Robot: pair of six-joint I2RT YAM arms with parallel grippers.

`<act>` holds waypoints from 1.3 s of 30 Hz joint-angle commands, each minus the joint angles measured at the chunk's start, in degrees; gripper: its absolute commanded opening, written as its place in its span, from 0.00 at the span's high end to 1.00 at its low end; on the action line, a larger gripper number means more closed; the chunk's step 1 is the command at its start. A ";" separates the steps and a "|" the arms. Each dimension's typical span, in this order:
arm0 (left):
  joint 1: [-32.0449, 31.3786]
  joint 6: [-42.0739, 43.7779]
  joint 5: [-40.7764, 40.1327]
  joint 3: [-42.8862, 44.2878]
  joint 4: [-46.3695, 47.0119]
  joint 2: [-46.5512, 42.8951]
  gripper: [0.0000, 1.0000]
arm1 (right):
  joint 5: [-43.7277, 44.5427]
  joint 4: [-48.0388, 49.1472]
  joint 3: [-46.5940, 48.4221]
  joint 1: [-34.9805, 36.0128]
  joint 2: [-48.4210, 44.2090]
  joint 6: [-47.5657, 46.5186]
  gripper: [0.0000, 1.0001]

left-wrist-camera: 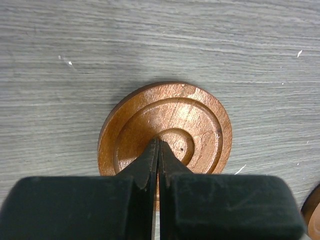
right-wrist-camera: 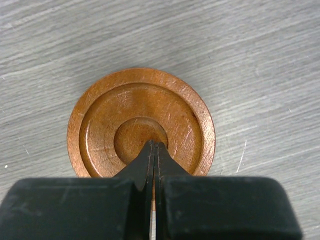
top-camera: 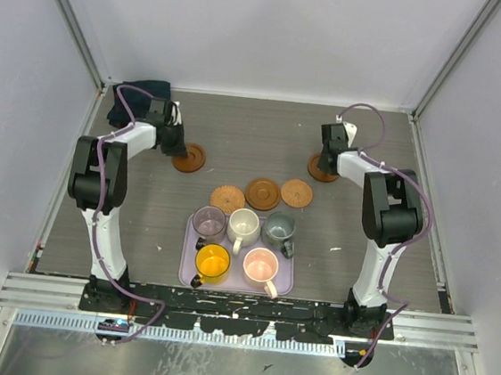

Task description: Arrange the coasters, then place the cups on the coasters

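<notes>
While the left claw (left-wrist-camera: 158,145) and right claw (right-wrist-camera: 153,146), both shut, pin the left coaster (left-wrist-camera: 192,117) and right coaster (right-wrist-camera: 100,120), arranging seems underway; releasing both should come next.

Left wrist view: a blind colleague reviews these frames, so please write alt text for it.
The left pincer, shut, points its black tips over the centre of a round reddish-brown coaster with carved concentric rings, lying flat on a grey wood-grain table. The edge of a second coaster shows at the lower right corner.
</notes>
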 commanded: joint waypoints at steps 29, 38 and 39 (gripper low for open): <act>-14.94 2.49 7.26 -18.82 1.80 -24.61 0.55 | -7.54 2.46 -16.86 7.85 -25.95 -6.47 0.96; -18.01 2.17 8.75 -17.73 0.71 -19.87 0.80 | -9.36 1.94 -19.37 10.00 -26.75 -5.11 0.98; -18.24 1.90 9.27 -17.62 0.95 -19.24 0.83 | -9.36 1.84 -19.31 10.17 -26.38 -5.08 0.98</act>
